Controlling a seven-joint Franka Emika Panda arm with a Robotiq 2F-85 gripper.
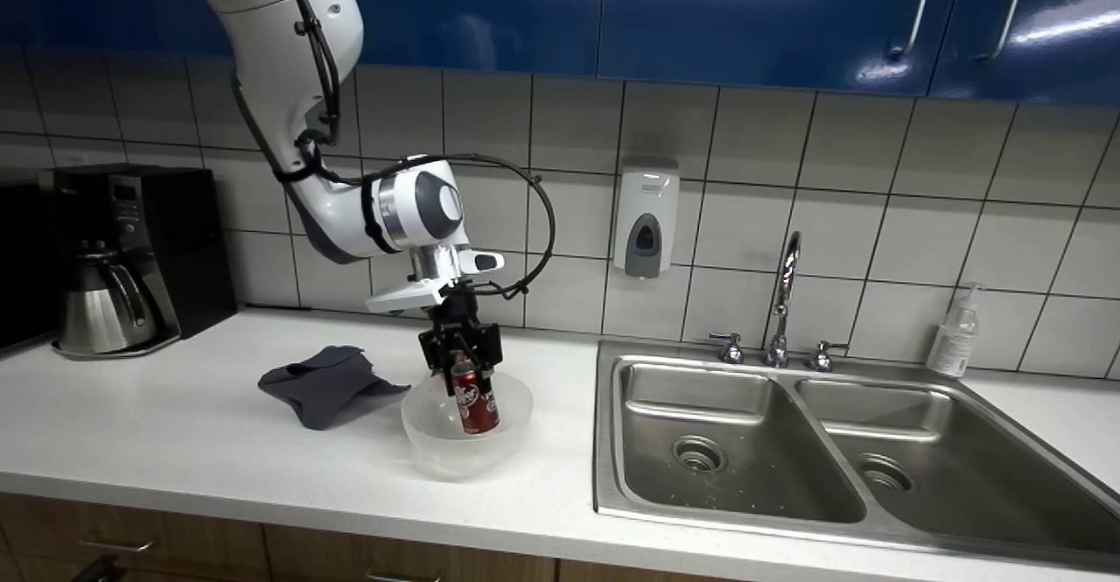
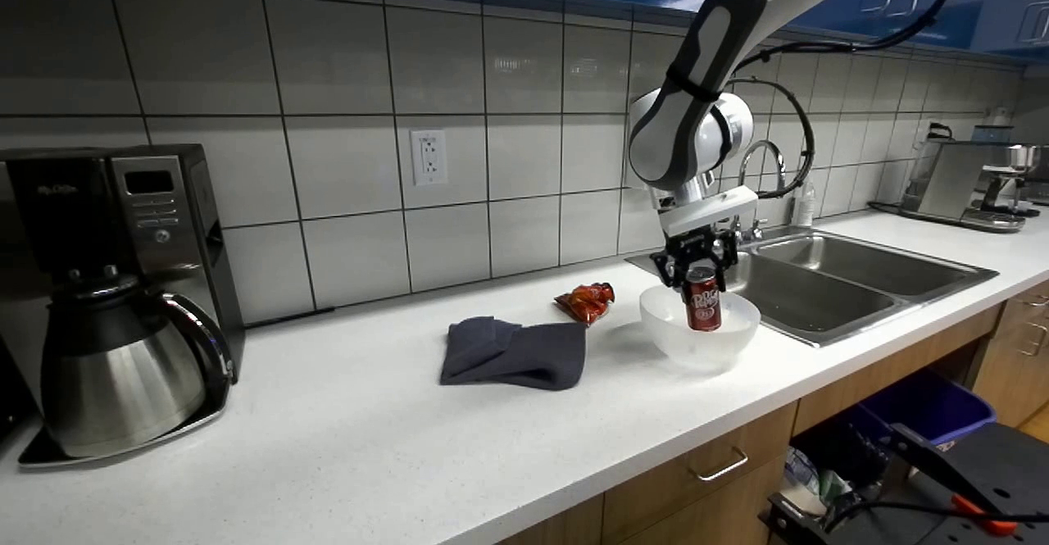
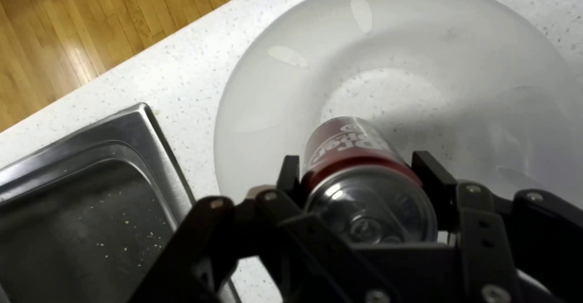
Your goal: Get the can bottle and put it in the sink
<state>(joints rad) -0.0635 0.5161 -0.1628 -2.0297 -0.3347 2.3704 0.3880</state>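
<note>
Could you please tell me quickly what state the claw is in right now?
Claw: closed, holding the red drink can.

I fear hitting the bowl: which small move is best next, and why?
Probably lift slightly: the jaws grip the can, its lower end shows inside the outline of the bowl in both exterior views, and the sink lies beside it.
</note>
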